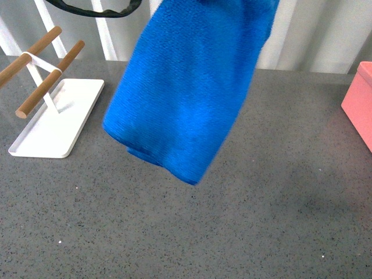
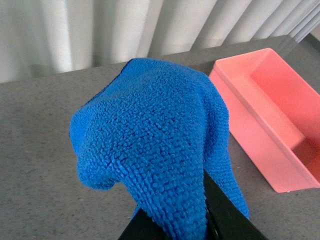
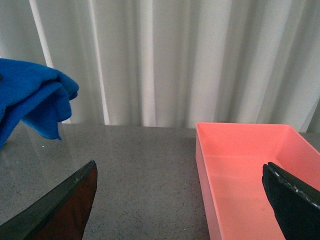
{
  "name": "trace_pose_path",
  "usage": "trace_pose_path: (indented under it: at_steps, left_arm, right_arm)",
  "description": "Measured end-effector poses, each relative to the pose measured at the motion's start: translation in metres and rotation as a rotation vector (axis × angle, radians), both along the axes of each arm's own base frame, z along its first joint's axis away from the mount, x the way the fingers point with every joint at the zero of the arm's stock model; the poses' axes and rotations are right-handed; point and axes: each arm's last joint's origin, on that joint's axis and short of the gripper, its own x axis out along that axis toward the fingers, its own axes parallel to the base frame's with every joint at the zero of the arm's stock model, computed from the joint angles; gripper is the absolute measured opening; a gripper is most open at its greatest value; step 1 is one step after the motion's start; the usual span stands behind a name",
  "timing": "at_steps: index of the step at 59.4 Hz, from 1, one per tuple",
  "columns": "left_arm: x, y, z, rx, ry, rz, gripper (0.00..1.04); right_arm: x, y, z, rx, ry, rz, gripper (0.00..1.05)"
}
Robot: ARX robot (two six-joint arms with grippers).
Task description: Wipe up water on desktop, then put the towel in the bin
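– So, front camera first: where is the towel (image 1: pixel 189 87)?
– It is off the desktop (image 1: pixel 232 232), hanging in the air from twelve o'clock down to the middle, with its lower corner clear of the stone. The bin (image 1: pixel 359 102) shows at three o'clock, well apart from it. A white tray with wooden bars (image 1: pixel 58 119) sits around nine to ten o'clock.
– And the left wrist camera?
– The left gripper (image 2: pixel 172 200) is clamped on the cloth. The plush is bunched between its two black fingers (image 2: pixel 227 215) and billows out beyond them, above the desktop. The bin lies beyond, off to one side.
– Right wrist camera?
– The right gripper (image 3: pixel 179 167) is spread wide. Only desktop and the bin's near wall show between its fingertips. The towel hangs off to the side, apart from that gripper, against the pale curtain (image 3: pixel 165 60).
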Motion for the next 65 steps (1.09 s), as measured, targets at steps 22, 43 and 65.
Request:
trace_pose_path:
  at_steps: [22,43,65]
  left_arm:
    - [-0.002,-0.012,-0.005,-0.045,0.043,-0.007,0.05]
    - [-0.002,-0.015,0.009,-0.094,0.06,-0.002,0.05]
    - [-0.006,-0.025,0.017,-0.132,0.105,-0.005,0.05]
  right_arm:
    - [0.014,-0.001,0.016,-0.525,0.092,0.49,0.98]
    - [0.076,0.025,0.038,-0.164,0.205,0.654,0.98]
    - [0.113,0.053,0.025,0.174,0.328,0.649,0.98]
